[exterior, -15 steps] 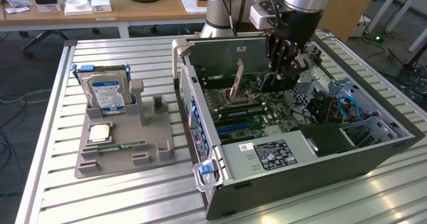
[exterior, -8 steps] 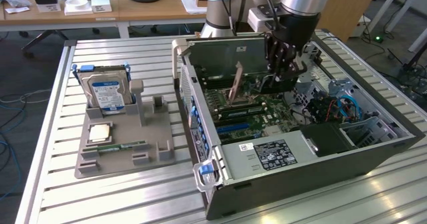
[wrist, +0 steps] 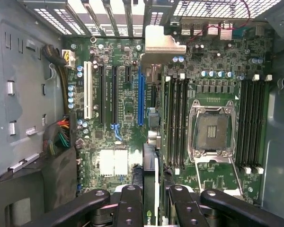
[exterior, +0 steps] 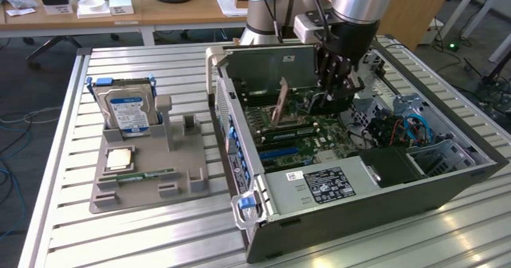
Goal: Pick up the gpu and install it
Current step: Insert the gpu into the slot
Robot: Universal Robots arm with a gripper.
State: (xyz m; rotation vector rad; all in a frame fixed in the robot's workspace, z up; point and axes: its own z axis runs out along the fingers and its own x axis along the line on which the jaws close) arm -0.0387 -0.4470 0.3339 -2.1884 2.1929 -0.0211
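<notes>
My gripper (exterior: 335, 88) reaches down into the open computer case (exterior: 447, 178) and is shut on the gpu (exterior: 326, 105), a dark card hanging just above the motherboard (exterior: 319, 133). In the wrist view the gpu (wrist: 150, 175) shows edge-on between my black fingers (wrist: 128, 203), with my gripper (wrist: 151, 208) closed around it. Its silver bracket (wrist: 160, 41) points toward the slotted rear wall of the case. The card's edge runs close beside the long blue slot (wrist: 141, 97); I cannot tell whether it touches the board.
The empty processor socket (wrist: 210, 130) has its levers open, with memory slots (wrist: 177, 123) on either side. Cable bundles (wrist: 59, 137) lie by the case wall. Outside the case, a grey holder (exterior: 143, 181) carries a silver hard drive (exterior: 128, 109) and a green memory stick (exterior: 143, 175).
</notes>
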